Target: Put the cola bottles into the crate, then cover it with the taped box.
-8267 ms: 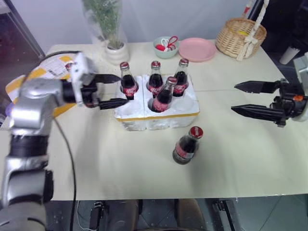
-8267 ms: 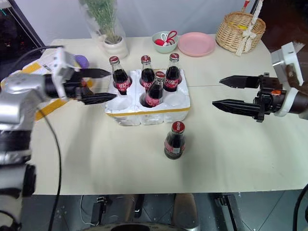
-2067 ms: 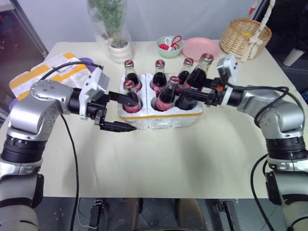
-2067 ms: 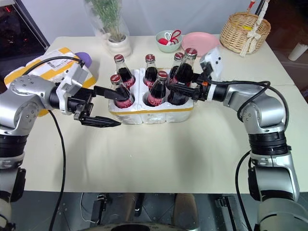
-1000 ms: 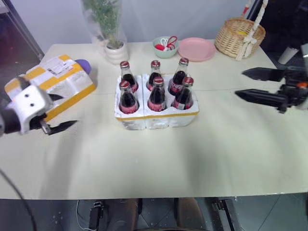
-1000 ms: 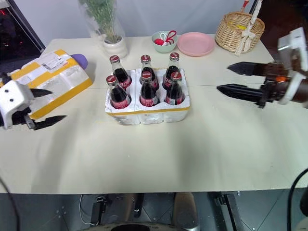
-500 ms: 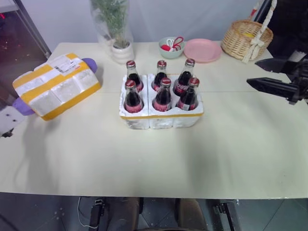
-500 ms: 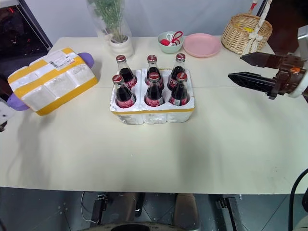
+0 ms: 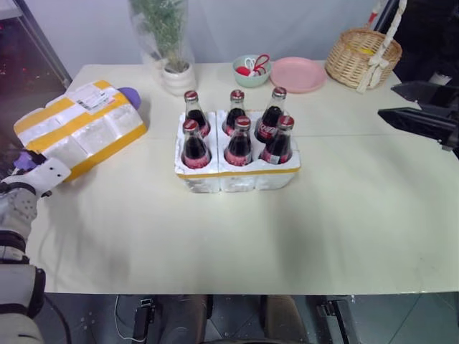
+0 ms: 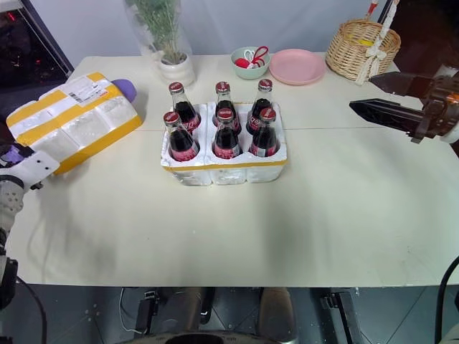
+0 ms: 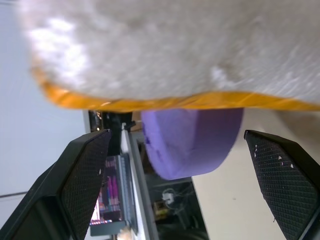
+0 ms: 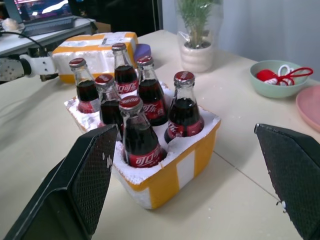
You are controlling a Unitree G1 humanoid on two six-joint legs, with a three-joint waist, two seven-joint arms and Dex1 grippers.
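Six cola bottles (image 10: 219, 131) stand upright in the crate (image 10: 224, 168), one in each well, in two rows of three. You can see dark cola, red caps and red labels with white lettering on every one. That crate is a low white foam tray with a yellow tape band round its side, sitting near the middle of the bench (image 10: 301, 222).

Your taped box (image 9: 80, 127) lies well apart from it, at the bench's left edge: white foam under wide yellow stripes, a white shipping label on top, and a purple flap (image 9: 129, 93) at the far end. Its near end hangs over the bench edge.

Your left gripper (image 11: 180, 165) is at that near end, fingers wide apart, with the box's foam underside, yellow edge and a purple flap between them; whether they touch it you cannot tell.

Your right gripper (image 10: 384, 97) hangs above the bench's right side, fingers spread and empty, pointing toward the crate.
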